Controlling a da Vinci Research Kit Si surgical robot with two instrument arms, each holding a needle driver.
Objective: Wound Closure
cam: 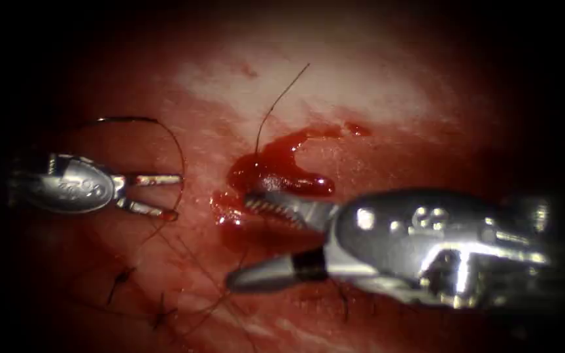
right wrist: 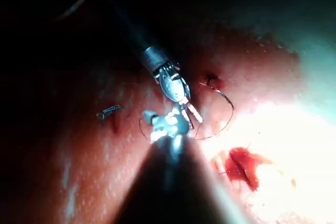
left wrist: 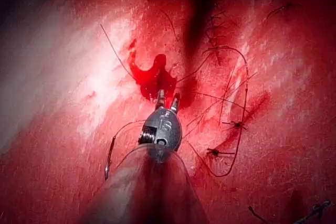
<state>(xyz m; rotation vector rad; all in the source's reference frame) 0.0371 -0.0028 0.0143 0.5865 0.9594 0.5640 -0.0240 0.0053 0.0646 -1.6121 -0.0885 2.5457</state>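
My left tool (cam: 174, 196) stands open on the left side of the tissue (cam: 374, 85) and holds nothing. A dark thread loop (cam: 176, 144) arcs over it and runs down past its jaw tips. The thin curved piece (cam: 125, 119) at the loop's far end looks like the needle, lying free on the tissue surface; it appears again beside the left shaft (left wrist: 108, 158). My right tool (cam: 238, 240) comes in from the right with jaws wide open and empty, its toothed upper jaw at the edge of the red fluid (cam: 282, 171). A free thread end (cam: 276, 104) rises from that pool.
Two knotted stitches (cam: 122, 278) (cam: 161, 317) with short cut ends sit on the near left part of the cut, also seen as stitches (left wrist: 236, 125) beside the loose thread (left wrist: 242, 103). The left tool (right wrist: 173, 85) shows beyond the right tool's tip.
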